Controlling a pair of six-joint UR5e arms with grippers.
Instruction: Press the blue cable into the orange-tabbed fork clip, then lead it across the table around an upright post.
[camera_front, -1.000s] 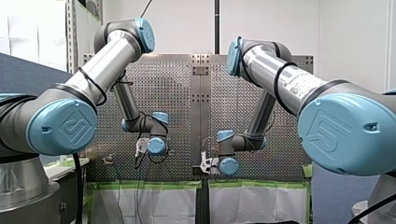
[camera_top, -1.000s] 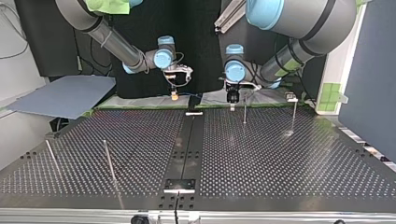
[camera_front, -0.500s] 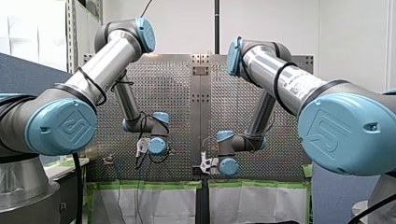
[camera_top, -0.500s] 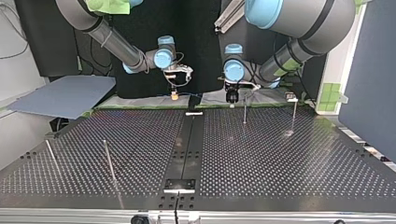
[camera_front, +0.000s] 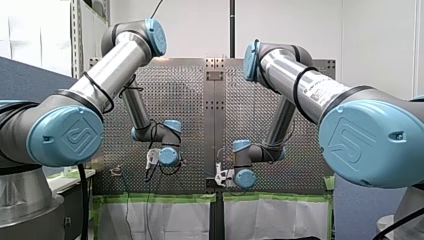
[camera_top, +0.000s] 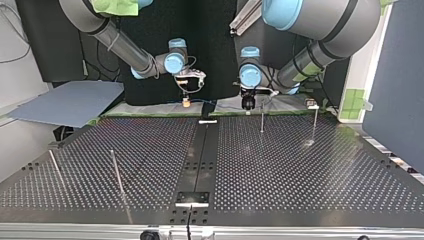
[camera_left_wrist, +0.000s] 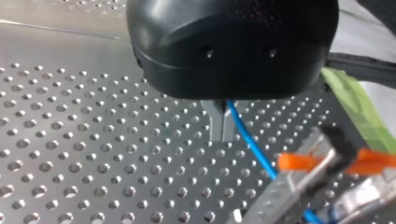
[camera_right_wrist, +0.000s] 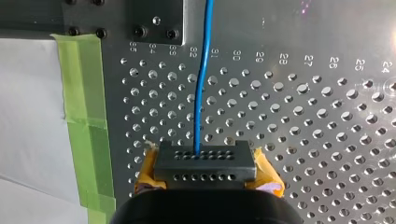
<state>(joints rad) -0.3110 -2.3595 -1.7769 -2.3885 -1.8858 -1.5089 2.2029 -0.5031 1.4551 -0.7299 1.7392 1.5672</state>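
Note:
In the left wrist view my black left gripper has its metal fingers pressed together on the blue cable. The cable slants away to the orange-tabbed fork clip just beside the fingers. In the right wrist view my right gripper, with yellow pads, grips a dark block at the end of the same blue cable, which runs straight ahead over the perforated plate. In the top view both grippers hang low at the table's far edge, my left gripper right of the middle and my right gripper left of it.
Thin upright posts stand on the table: two near my left gripper and two at the top view's near left. A blue-grey sheet lies off the far left corner. Green tape lines the table's edge.
My left gripper has edged slightly toward the top view's left. My right arm holds still.

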